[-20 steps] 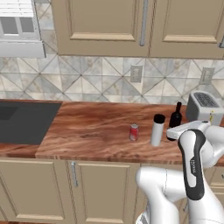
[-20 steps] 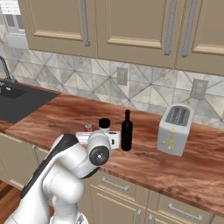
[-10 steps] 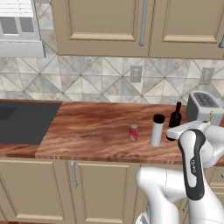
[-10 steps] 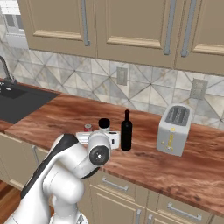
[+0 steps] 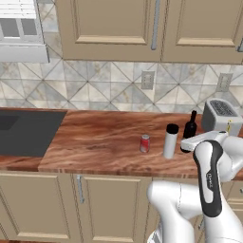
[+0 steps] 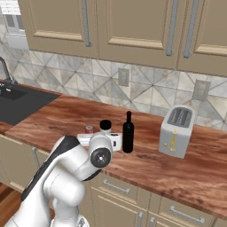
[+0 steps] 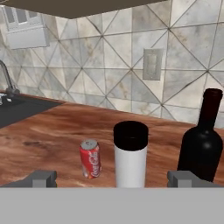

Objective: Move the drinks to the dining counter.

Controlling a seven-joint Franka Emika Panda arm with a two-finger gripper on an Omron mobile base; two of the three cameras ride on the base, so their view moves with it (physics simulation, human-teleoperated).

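Three drinks stand on a wood-grain counter [image 5: 99, 142] against the tiled wall. The short red can [image 5: 145, 143] [image 7: 90, 158] is on the left. To its right is the tall pale-grey cylinder with a black cap [image 5: 170, 141] [image 7: 130, 157], and then the slim black bottle [image 5: 190, 128] [image 6: 128, 133] [image 7: 202, 146]. My gripper [image 7: 113, 179] is open. It is held level just in front of the cylinder, with one fingertip [image 7: 41, 178] out on each side, touching nothing. The dining counter is out of view.
A silver toaster [image 5: 220, 115] [image 6: 177, 131] stands on the counter right of the bottle. A dark sink [image 5: 23, 130] with a faucet [image 6: 4, 71] lies far to the left. Beige wall cabinets [image 5: 152, 23] hang above, and a wall outlet [image 7: 152, 64] sits behind the drinks.
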